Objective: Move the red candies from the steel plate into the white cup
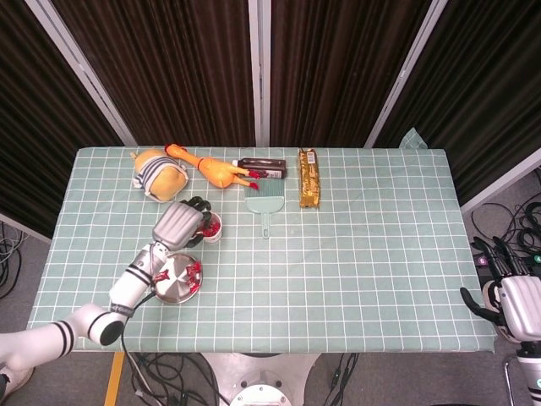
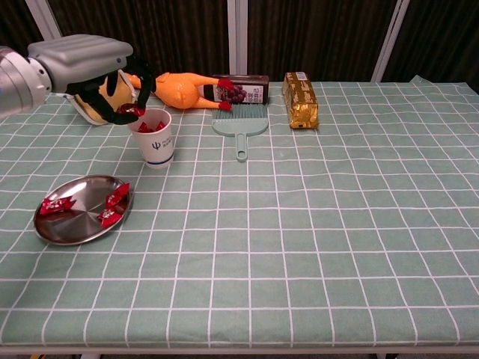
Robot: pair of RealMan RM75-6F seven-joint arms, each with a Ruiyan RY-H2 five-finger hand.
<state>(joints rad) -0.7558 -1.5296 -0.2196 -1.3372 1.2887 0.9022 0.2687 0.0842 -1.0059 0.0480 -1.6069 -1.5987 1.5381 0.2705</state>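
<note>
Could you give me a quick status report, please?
Left hand pinching a red candy over white cup. Right hand idle off-table. Path clear.

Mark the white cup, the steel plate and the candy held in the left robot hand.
white cup (image 2: pixel 155 145): chest view, on its front wall by the logo.
steel plate (image 2: pixel 78 222): chest view, on its bare centre.
held candy (image 2: pixel 132 111): chest view, on the red wrapper at the fingertips.
</note>
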